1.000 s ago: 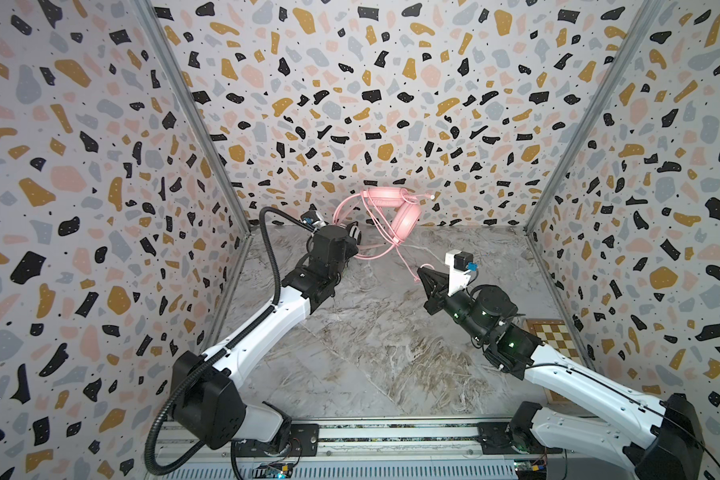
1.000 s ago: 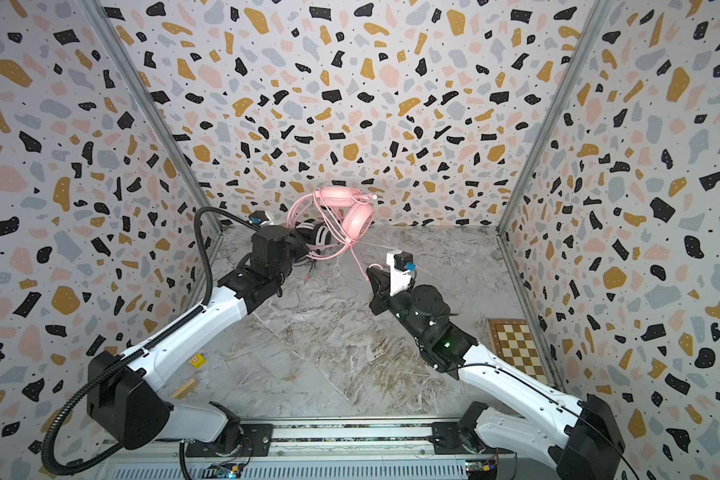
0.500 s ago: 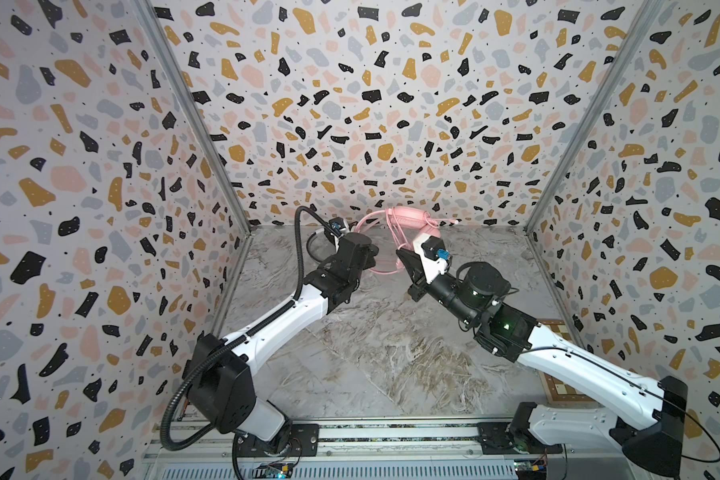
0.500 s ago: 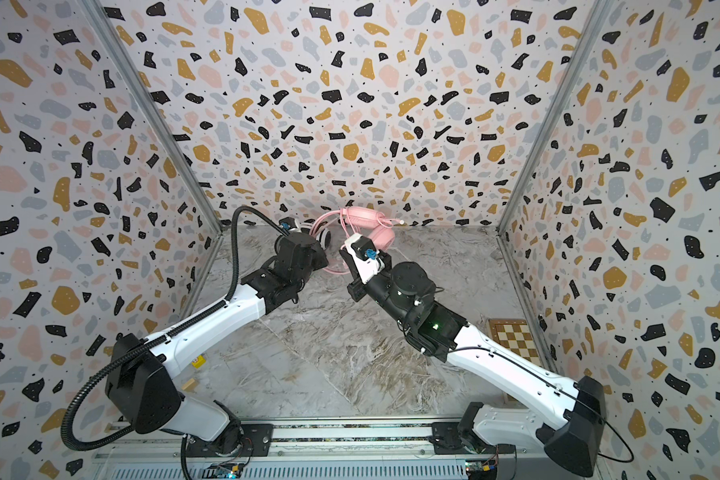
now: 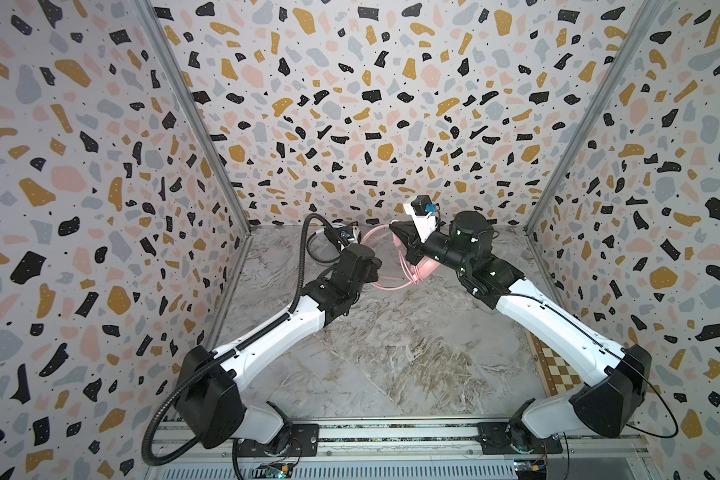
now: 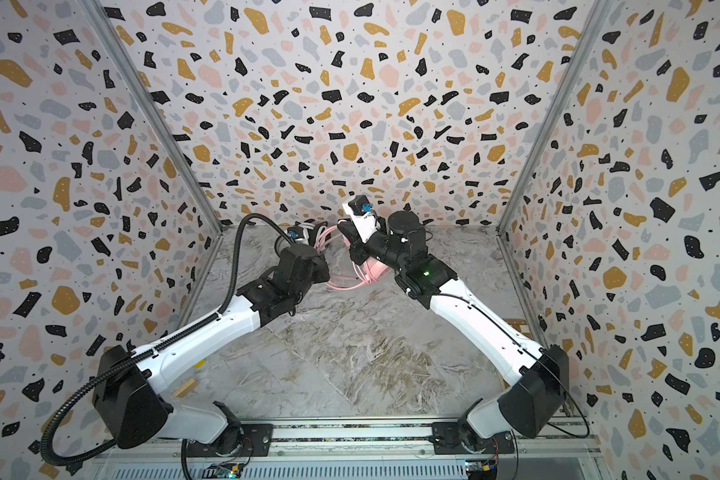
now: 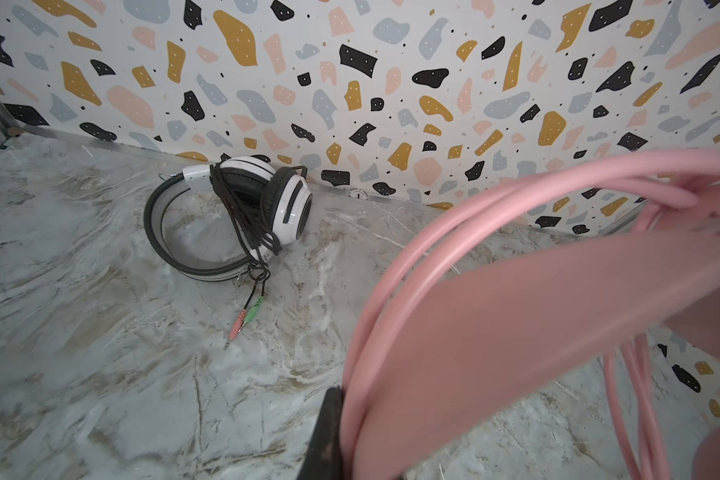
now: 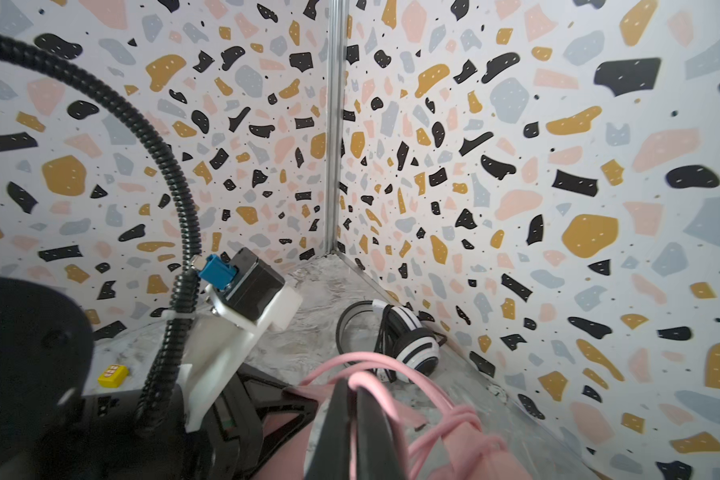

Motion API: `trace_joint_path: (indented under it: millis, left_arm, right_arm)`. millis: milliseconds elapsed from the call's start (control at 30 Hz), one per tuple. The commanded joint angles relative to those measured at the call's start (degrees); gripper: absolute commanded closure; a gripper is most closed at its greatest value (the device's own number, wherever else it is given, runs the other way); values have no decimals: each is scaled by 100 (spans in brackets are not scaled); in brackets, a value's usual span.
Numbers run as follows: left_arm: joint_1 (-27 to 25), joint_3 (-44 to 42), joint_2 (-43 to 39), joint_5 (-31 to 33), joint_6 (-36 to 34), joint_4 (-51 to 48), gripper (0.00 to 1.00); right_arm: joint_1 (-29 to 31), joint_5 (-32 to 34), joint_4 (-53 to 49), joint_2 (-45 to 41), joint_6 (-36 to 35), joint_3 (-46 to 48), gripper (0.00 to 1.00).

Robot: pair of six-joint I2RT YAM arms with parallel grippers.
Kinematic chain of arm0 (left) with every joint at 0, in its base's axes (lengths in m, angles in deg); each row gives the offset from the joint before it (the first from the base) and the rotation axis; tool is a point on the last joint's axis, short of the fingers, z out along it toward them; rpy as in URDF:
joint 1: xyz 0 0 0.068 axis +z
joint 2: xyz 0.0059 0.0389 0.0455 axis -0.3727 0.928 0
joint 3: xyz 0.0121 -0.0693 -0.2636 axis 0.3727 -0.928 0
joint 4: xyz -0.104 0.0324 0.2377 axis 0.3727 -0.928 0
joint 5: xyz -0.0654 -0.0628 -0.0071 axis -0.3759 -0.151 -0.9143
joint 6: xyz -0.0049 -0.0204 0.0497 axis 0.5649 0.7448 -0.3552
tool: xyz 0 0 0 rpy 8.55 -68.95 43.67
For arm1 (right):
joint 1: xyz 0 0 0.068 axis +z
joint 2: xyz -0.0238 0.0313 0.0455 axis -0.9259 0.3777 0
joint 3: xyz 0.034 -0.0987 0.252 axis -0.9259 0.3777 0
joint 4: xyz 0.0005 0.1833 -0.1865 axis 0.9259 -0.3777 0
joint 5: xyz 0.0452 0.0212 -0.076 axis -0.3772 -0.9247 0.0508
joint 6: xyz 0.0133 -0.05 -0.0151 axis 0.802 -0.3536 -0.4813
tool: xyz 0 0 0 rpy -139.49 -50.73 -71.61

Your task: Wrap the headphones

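Observation:
The pink headphones (image 5: pixel 427 266) (image 6: pixel 377 270) hang in the air at the back centre in both top views, with the pink cable (image 5: pixel 387 284) looped round them. My left gripper (image 5: pixel 373 266) (image 7: pixel 352 432) is shut on the pink headband (image 7: pixel 516 332); only one black finger (image 7: pixel 329 432) shows. From the other side my right gripper (image 5: pixel 410 255) (image 8: pixel 352 399) is shut on a loop of pink cable (image 8: pixel 364 376). The white headphones (image 7: pixel 229 216) (image 8: pixel 412 345) lie against the back wall, their black cable wound round them. In the top views my left wrist mostly hides them.
Terrazzo-patterned walls close in the marble floor (image 5: pixel 391 353) on three sides. A checkered board (image 5: pixel 558 370) lies along the right wall. A small wooden block (image 6: pixel 184 386) and a yellow piece (image 6: pixel 199 364) lie by the left wall. My left arm's black hose (image 8: pixel 171 199) arcs overhead.
The right gripper has swung from mid-floor up to the pink headphones, drawing the cable in. The left gripper has moved right and brought the headphones down toward the floor.

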Motion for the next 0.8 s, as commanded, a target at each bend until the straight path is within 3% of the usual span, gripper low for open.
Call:
trace_joint_path:
  millis: [0,200,433,767]
  left_arm:
    - [-203,-159,-253,-82,-192,260,100]
    - [-352,-460,-411,-181,-104,363,100]
    - [-464,-511,-157,-237,-31,373,100]
    - [-521,-678,77,-326,146,589,100]
  right_arm:
    - [-198,-294,421,-117,519,-144,100]
    - [-283,-281,985,-258,950,252,100]
    - [-453,-403,2346,-463,1661,1114,100]
    - [-460,616,3567,-1088,1889,2186,100]
